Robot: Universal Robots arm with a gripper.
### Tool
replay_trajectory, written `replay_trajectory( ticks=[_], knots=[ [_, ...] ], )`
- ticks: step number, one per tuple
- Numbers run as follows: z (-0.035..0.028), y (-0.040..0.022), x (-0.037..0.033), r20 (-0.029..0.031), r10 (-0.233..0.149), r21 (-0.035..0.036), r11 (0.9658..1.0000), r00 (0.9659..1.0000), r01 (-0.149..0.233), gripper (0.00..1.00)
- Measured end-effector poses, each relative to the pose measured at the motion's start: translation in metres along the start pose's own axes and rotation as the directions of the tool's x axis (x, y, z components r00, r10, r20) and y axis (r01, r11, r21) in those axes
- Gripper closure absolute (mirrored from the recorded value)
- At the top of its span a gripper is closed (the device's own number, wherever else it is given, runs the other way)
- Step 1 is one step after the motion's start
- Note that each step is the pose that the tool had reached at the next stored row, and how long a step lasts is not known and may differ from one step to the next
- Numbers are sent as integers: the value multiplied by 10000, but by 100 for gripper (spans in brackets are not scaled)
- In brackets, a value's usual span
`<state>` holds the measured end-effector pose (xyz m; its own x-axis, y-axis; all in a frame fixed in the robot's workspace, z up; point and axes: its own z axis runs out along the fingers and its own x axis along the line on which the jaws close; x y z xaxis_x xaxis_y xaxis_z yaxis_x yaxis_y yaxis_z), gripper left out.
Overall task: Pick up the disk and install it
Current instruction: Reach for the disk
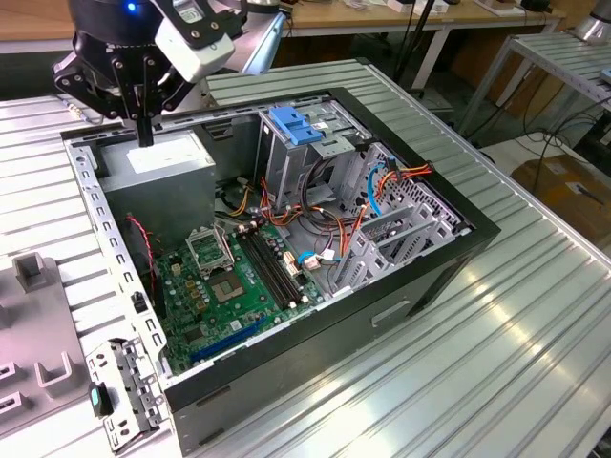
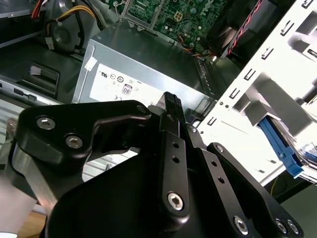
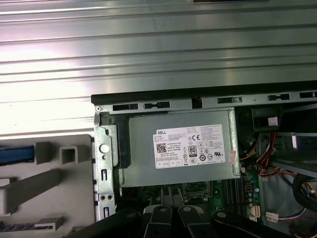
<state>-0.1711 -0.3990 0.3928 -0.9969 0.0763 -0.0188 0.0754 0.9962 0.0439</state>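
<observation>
Your end effector (image 1: 143, 129) hangs closed and empty, with its tips just above the grey power supply (image 1: 158, 164) in the corner of the open computer case (image 1: 420, 258). The disk is not beneath it. Look sideways past the perforated case wall (image 3: 103, 168), out on the table (image 1: 535, 315), where a grey fixture (image 3: 49, 181) stands beside the case. I judge the disk (image 3: 15, 153) sits in that fixture; what you can see of it is a blue side rail. That rail runs square to the case wall, so the long axis likely points toward the case.
</observation>
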Motion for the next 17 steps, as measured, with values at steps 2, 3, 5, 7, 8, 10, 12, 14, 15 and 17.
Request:
replay_trajectory(
  ticks=[2,3,5,7,8,10,12,14,15,17],
  knots=[
    [-1,-1,16,-1,0,1,10000,10000,0,89],
    [0,-2,25,-1,-1,0,10000,10000,1,89],
    [-1,-3,40,-1,0,0,10000,10000,0,89],
    [-1,-3,50,-2,0,0,10000,10000,0,89],
    [-1,-4,55,-3,0,0,10000,10000,0,89],
    [-1,-6,85,-10,-1,1,10000,10000,1,89],
    [-1,-7,96,-13,0,0,10000,10000,0,89],
    [-1,-8,103,-15,0,1,10000,10000,0,89],
    [-2,-8,106,-16,0,1,10000,10000,0,89],
    [-2,-9,118,-17,0,1,10000,10000,0,89]
  ],
)
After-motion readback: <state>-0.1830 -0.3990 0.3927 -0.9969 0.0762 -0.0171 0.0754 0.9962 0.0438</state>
